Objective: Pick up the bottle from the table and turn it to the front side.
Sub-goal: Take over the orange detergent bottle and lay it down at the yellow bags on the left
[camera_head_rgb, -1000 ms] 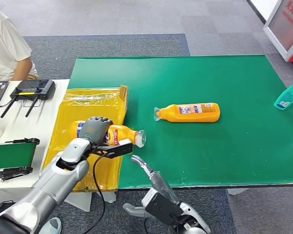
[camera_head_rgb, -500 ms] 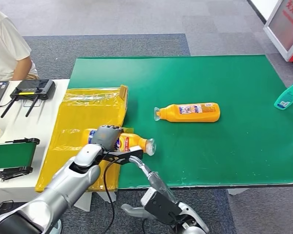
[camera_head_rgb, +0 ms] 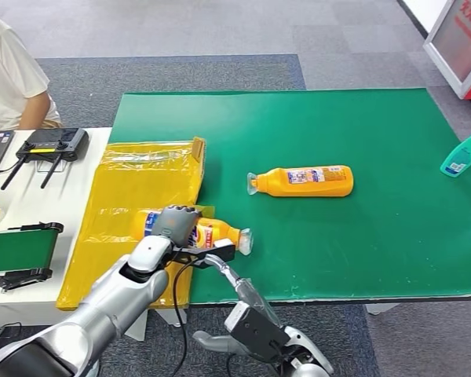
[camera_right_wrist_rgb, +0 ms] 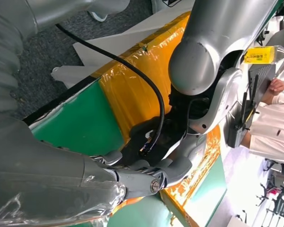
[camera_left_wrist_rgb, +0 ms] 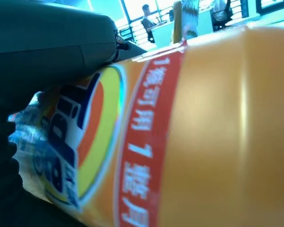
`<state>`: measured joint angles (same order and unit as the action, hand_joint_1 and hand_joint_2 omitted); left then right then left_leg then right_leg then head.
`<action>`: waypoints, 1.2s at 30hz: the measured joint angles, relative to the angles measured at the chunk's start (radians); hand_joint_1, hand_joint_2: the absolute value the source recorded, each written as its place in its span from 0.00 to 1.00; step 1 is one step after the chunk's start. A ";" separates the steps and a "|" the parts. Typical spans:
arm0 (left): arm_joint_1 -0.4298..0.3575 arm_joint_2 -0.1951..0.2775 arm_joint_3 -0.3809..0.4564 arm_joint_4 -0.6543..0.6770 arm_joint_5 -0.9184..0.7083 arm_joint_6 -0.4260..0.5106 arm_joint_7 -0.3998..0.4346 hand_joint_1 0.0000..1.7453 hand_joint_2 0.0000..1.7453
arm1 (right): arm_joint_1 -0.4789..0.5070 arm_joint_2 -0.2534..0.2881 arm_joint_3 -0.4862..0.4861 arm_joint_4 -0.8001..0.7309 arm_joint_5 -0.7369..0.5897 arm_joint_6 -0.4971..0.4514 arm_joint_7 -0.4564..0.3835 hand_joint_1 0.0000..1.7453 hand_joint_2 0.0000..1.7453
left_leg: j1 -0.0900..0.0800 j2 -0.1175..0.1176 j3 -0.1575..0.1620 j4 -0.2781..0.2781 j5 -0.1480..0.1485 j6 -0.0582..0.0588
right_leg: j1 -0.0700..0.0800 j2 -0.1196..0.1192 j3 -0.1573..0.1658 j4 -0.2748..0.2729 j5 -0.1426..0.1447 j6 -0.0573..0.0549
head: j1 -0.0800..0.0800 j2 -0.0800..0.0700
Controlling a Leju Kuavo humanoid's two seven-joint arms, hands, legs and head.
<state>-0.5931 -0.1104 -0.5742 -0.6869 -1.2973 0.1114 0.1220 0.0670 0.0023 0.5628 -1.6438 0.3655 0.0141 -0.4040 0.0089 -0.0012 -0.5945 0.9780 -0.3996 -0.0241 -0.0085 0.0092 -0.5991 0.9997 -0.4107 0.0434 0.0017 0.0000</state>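
Observation:
My left hand [camera_head_rgb: 173,225] grips an orange bottle [camera_head_rgb: 217,233] around its labelled middle. The bottle lies sideways above the table's front left part, its clear cap [camera_head_rgb: 246,240] pointing right. In the left wrist view the orange bottle [camera_left_wrist_rgb: 212,132] shows its red band and blue and yellow label, with dark fingers [camera_left_wrist_rgb: 44,42] over it. My right hand [camera_head_rgb: 245,294] is over the table's front edge, below the cap, fingers spread and holding nothing. The right wrist view shows its fingers [camera_right_wrist_rgb: 151,172] reaching toward the left wrist [camera_right_wrist_rgb: 201,52].
A second orange bottle [camera_head_rgb: 304,181] lies on the green table [camera_head_rgb: 369,236], cap to the left. A teal bottle [camera_head_rgb: 463,154] lies at the right edge. A yellow plastic-lined box [camera_head_rgb: 126,184] sits left. A person [camera_head_rgb: 11,75], a controller [camera_head_rgb: 50,144] and a laptop are far left.
My left hand has carried the orange bottle right and toward the table's front edge. The right hand has shifted slightly left under it.

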 joint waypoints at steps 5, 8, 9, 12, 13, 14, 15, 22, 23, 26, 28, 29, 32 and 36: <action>0.003 0.000 0.000 0.009 -0.004 0.015 0.019 0.00 1.00 | 0.004 0.000 -0.003 0.009 0.000 0.000 0.000 0.00 1.00 | 0.000 0.000 0.000 0.000 0.000 0.000 | 0.000 0.000 0.000 0.000 0.000 0.000 | 0.000 0.000; 0.004 0.001 0.000 0.011 -0.004 0.018 0.020 0.00 1.00 | 0.005 0.000 -0.004 0.015 0.000 0.000 0.000 0.00 1.00 | 0.000 0.000 0.000 0.000 0.000 0.000 | 0.000 0.000 0.000 0.000 0.000 0.000 | 0.000 0.000; 0.004 0.001 0.000 0.012 -0.004 0.019 0.021 0.00 1.00 | 0.005 0.000 -0.004 0.017 0.000 0.000 0.000 0.00 1.00 | 0.000 0.000 0.000 0.000 0.000 0.000 | 0.000 0.000 0.000 0.000 0.000 0.000 | 0.000 0.000; 0.004 0.001 0.001 0.014 -0.004 0.019 0.022 0.00 1.00 | 0.006 0.002 -0.004 0.019 0.000 0.000 0.000 0.00 1.00 | 0.000 0.000 0.000 0.000 0.000 0.000 | 0.000 0.000 0.000 0.000 0.000 0.000 | 0.000 0.000; 0.004 0.001 0.001 0.014 -0.004 0.019 0.022 0.00 1.00 | 0.006 0.003 -0.004 0.020 0.000 0.000 0.000 0.00 1.00 | 0.000 0.000 0.000 0.000 0.000 0.000 | 0.000 0.000 0.000 0.000 0.000 0.000 | 0.000 0.000; 0.005 0.001 0.003 0.014 -0.003 0.021 0.022 0.00 1.00 | 0.006 0.004 -0.004 0.021 -0.001 0.001 0.000 0.00 1.00 | 0.000 0.000 0.000 0.000 0.000 0.000 | 0.000 0.000 0.000 0.000 0.000 0.000 | 0.000 0.000; 0.007 0.001 0.006 0.014 -0.001 0.024 0.023 0.00 1.00 | 0.006 0.006 -0.005 0.022 -0.001 0.002 0.000 0.00 1.00 | 0.000 0.000 0.000 0.000 0.000 0.000 | 0.000 0.000 0.000 0.000 0.000 0.000 | 0.000 0.000; 0.047 0.001 0.030 0.009 -0.016 0.077 0.054 0.00 1.00 | 0.015 0.011 -0.005 0.033 -0.002 0.004 0.003 0.00 1.00 | 0.000 0.000 0.000 0.000 0.000 0.000 | 0.000 0.000 0.001 0.000 0.000 0.000 | 0.000 0.000; 0.051 0.001 0.032 0.007 -0.020 0.083 0.058 0.00 1.00 | 0.016 0.012 -0.005 0.034 -0.002 0.004 0.004 0.00 1.00 | 0.000 0.000 0.000 0.000 0.000 0.000 | 0.000 0.000 0.001 0.000 0.000 0.000 | 0.000 0.000; 0.059 0.002 0.039 0.001 -0.023 0.090 0.063 0.00 1.00 | 0.020 0.013 -0.005 0.039 -0.002 0.003 0.005 0.00 1.00 | 0.000 0.000 0.001 0.000 0.000 0.000 | 0.000 0.000 0.001 0.000 0.000 0.000 | 0.000 0.000; 0.061 0.002 0.044 -0.002 -0.023 0.090 0.064 0.00 1.00 | 0.021 0.014 -0.005 0.041 -0.002 0.003 0.005 0.00 1.00 | 0.000 0.000 0.001 0.000 0.000 0.000 | 0.000 0.000 0.002 0.000 0.000 0.000 | 0.000 0.000; 0.063 0.003 0.045 -0.003 -0.025 0.093 0.065 0.00 1.00 | 0.021 0.014 -0.005 0.041 -0.002 0.003 0.006 0.00 1.00 | 0.000 0.000 0.001 0.000 0.000 0.000 | 0.000 0.000 0.002 0.000 0.000 0.000 | 0.000 0.000; 0.082 0.005 0.057 -0.026 -0.046 0.139 0.077 0.00 1.00 | 0.022 0.014 -0.005 0.042 -0.002 0.000 0.008 0.00 1.00 | 0.000 0.000 0.001 0.000 0.000 0.000 | 0.000 0.000 0.002 0.000 0.000 0.000 | 0.000 0.000; 0.146 0.027 0.099 -0.146 -0.121 0.209 0.109 0.00 1.00 | 0.030 0.016 -0.005 0.042 0.000 -0.024 0.017 0.00 1.00 | 0.000 0.000 0.000 0.000 0.000 0.000 | 0.000 0.000 0.000 0.000 0.000 0.000 | 0.000 0.000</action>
<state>-0.4468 -0.0838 -0.4751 -0.8324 -1.4181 0.3203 0.2308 0.0975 0.0182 0.5573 -1.6018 0.3654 -0.0103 -0.3875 0.0089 -0.0011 -0.5944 0.9779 -0.3993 -0.0239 -0.0085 0.0093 -0.5989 0.9998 -0.4106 0.0433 0.0018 0.0000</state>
